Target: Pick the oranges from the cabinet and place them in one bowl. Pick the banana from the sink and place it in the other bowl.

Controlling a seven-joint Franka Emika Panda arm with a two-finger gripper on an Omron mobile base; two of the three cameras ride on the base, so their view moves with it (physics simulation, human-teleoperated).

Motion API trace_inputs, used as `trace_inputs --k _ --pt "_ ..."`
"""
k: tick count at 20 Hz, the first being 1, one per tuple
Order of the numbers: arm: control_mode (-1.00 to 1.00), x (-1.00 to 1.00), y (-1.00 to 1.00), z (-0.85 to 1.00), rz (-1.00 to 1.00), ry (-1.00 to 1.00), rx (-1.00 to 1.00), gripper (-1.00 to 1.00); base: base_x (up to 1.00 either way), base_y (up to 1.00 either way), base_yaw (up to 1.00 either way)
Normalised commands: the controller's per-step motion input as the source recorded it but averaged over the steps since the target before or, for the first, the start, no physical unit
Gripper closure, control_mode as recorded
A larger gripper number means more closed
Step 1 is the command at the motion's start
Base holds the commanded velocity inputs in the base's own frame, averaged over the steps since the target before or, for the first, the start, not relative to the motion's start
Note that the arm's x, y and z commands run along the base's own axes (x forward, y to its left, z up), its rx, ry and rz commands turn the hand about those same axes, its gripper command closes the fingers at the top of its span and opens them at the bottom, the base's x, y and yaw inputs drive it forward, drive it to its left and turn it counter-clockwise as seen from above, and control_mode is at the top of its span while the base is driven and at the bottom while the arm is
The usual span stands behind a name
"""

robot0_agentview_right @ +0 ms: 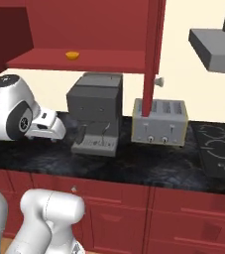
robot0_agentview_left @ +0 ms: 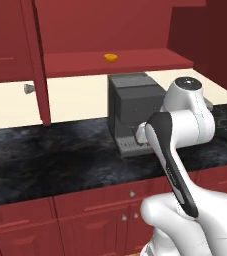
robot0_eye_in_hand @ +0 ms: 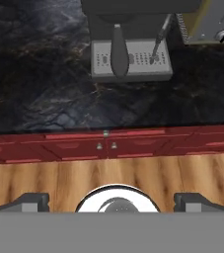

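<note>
We see an orange (robot0_agentview_left: 110,57) on the cabinet (robot0_agentview_left: 115,30) shelf above the dark counter (robot0_agentview_left: 45,160)'s coffee machine (robot0_agentview_left: 135,112); gripper (robot0_eye_in_hand: 111,200) spread wide, empty

The arm (robot0_agentview_left: 185,125) was glossy white, built of rounded, bulbous segments with a dark grey band running along one link and dark caps at the joints. A round grey disc capped its elbow joint. The fingertips (robot0_eye_in_hand: 32,201) were small, dark grey, blocky wedges, set wide apart.

I'm looking at a kitchen: dark marble counter (robot0_agentview_right: 148,168), red cabinet (robot0_agentview_right: 91,30), coffee machine (robot0_agentview_right: 96,113), toaster (robot0_agentview_right: 160,122), stovetop (robot0_agentview_right: 219,149).
</note>
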Motion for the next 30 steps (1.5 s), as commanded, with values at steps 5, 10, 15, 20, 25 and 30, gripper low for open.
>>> trace_inputs --k 5,10,15,20,25,30 --pt "1.0 0.0 0.0 0.0 0.0 0.0 0.0 -1.0 0.69 -0.05 0.0" --pt "1.0 0.0 0.0 0.0 0.0 0.0 0.0 -1.0 0.6 0.0 0.01" --pt "1.0 0.0 0.0 0.0 0.0 0.0 0.0 -1.0 0.47 0.0 0.0" --pt "1.0 0.0 0.0 0.0 0.0 0.0 0.0 -1.0 0.57 0.01 0.0" --pt "1.0 0.0 0.0 0.0 0.0 0.0 0.0 -1.0 0.08 0.02 0.0" --pt "-1.0 -0.01 0.09 0.08 0.0 -0.16 -0.04 -1.0 0.0 0.0 0.0"
